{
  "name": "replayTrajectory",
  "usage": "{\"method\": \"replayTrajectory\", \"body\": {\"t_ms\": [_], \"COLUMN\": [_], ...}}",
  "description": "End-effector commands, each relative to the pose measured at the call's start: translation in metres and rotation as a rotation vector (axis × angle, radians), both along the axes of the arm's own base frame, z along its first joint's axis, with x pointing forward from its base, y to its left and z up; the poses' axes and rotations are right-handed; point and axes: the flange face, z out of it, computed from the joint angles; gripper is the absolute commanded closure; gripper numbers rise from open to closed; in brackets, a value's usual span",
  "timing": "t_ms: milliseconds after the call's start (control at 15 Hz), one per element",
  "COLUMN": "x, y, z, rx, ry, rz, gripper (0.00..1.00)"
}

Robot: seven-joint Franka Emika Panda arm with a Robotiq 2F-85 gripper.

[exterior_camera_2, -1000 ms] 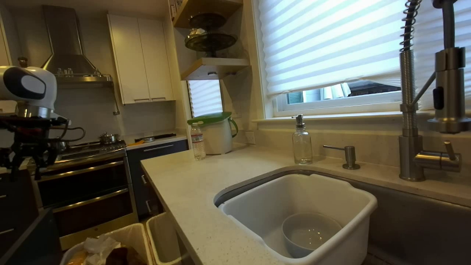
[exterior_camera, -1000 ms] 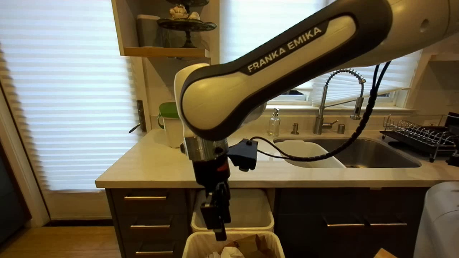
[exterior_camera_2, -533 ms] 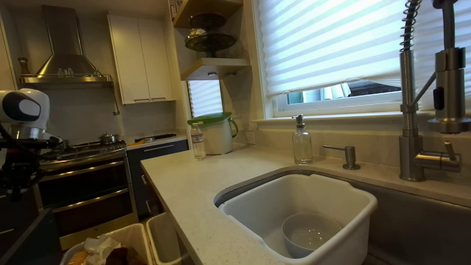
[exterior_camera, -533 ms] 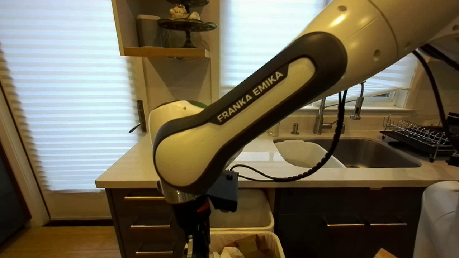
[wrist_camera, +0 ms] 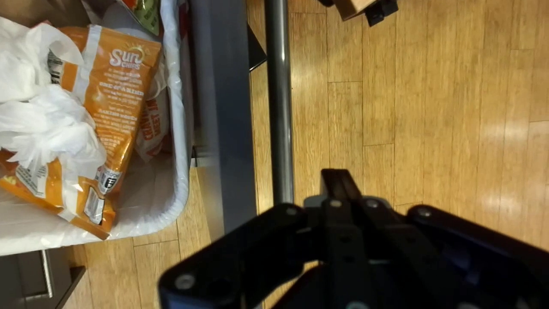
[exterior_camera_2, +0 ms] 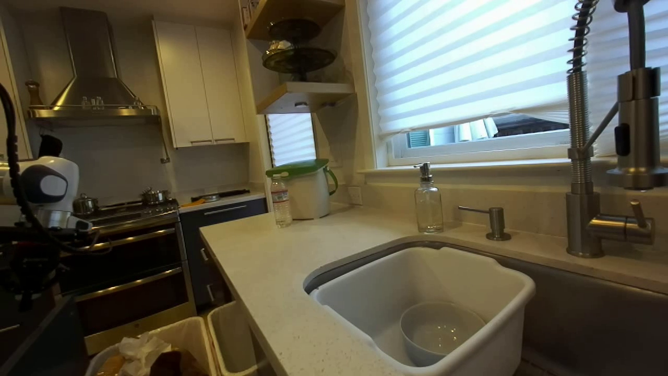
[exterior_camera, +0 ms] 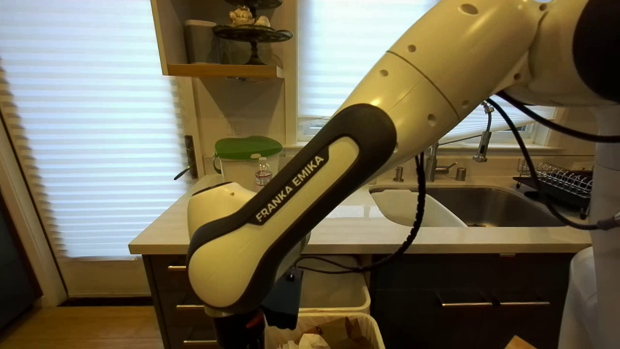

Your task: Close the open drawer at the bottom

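The drawer stands pulled out, its dark front panel and long metal bar handle running up the wrist view. In an exterior view that panel shows edge-on at lower left. Inside are two cream-white bins: the front one holds wrappers and tissue, and the rear bin sits under the counter. My gripper is shut with nothing between its fingertips. It hangs on the outer side of the handle, to its right in the wrist view; a gap shows between them. Its fingertips fall below the frame in an exterior view.
The countertop overhangs the rear bin. Shallow dark drawers with bar handles flank the opening. A wooden piece with black fittings is at the top of the wrist view, over the wooden floor.
My arm has come down and moved outward from above the bins, leftward in an exterior view. The gripper has gone from partly open to shut. The drawer has not moved.
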Motion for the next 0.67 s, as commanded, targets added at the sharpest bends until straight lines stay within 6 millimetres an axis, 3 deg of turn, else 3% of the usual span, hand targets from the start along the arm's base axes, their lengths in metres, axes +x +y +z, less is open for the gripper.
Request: {"method": "replayTrajectory", "body": {"t_ms": [0,267,600], "x": [0.009,0.016,0.020], "y": [0.007,0.008,-0.001], "z": [-0.021,-0.030,-0.027], "rx": [-0.013,-0.041,-0.118], "ry": [-0.010,-0.064,-0.146], "rz": [0.000,0.009,-0.034], "gripper": [1.00,1.00,1.00]}}
